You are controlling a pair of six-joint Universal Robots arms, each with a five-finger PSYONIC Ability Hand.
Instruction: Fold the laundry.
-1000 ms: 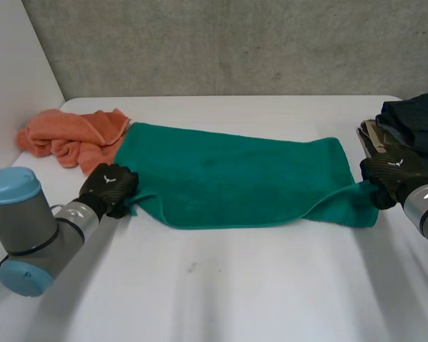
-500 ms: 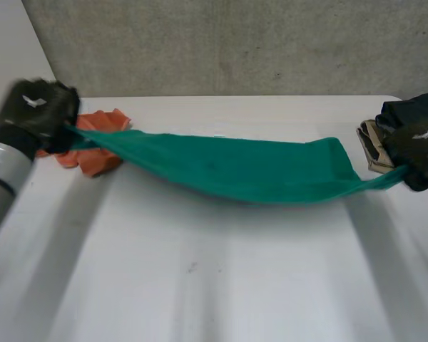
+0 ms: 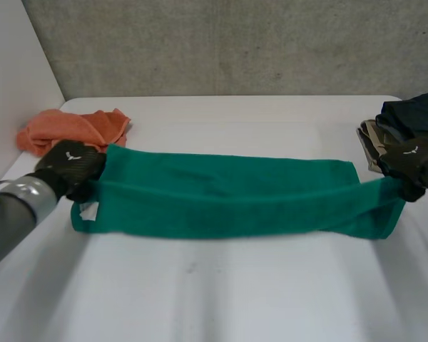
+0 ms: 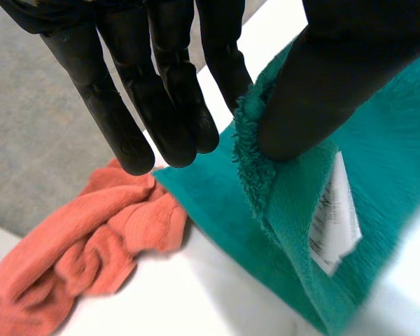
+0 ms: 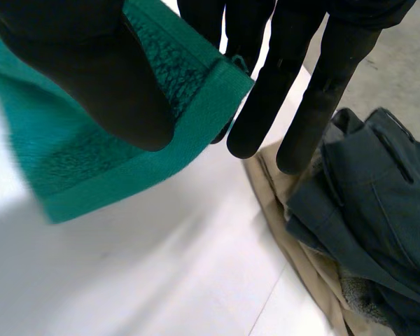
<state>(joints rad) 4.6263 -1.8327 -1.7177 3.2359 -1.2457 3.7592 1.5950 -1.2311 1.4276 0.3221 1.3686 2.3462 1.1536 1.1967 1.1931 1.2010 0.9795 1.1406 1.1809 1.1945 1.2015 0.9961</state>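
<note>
A green towel is stretched in a long band across the middle of the white table. My left hand pinches the towel's left end between thumb and fingers. In the left wrist view the thumb presses the green towel near its white label. My right hand pinches the right end, lifted a little off the table. The right wrist view shows the thumb clamping the green towel's hem against the fingers.
A crumpled orange cloth lies at the table's back left, just behind my left hand. A pile of dark and beige clothes sits at the back right edge, close to my right hand. A grey wall stands behind the table.
Both hands took the towel's ends, swung it up taut off the table, then brought it down nearer the front. It now lies as a narrower band.
</note>
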